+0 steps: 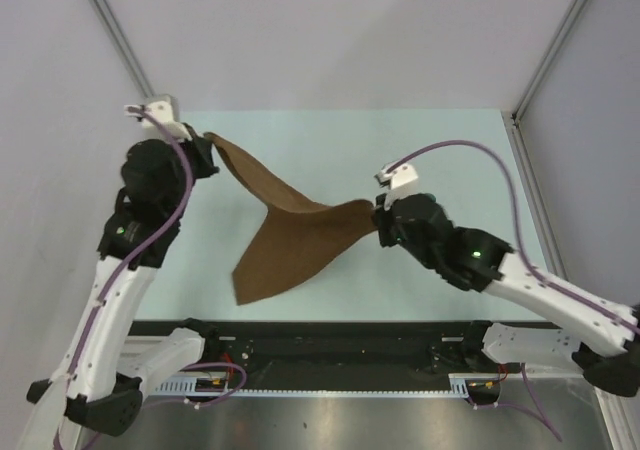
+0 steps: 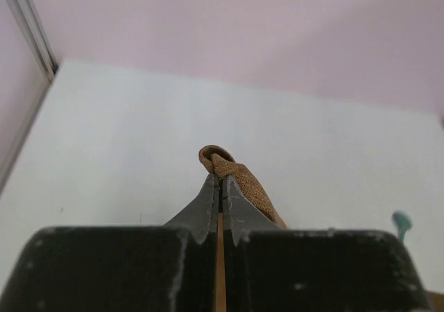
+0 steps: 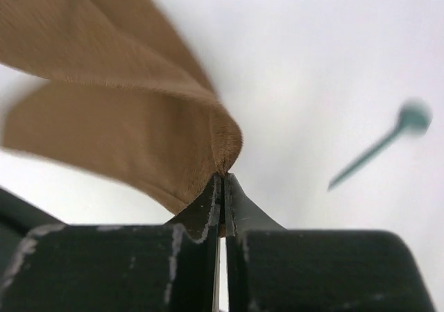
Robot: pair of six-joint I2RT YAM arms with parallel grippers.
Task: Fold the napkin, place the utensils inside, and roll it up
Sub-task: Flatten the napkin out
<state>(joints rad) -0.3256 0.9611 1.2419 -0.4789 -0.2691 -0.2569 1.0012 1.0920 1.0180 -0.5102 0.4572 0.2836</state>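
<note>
The left gripper [image 2: 219, 178] and right gripper [image 3: 222, 177] each pinch a corner of the brown napkin [image 1: 290, 238] (it sags between them)

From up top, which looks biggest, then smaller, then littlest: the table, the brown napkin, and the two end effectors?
1. table: largest.
2. napkin: smaller than the table.
3. left end effector and right end effector: smallest. They look about the same size, so I won't rank one above the other.
</note>
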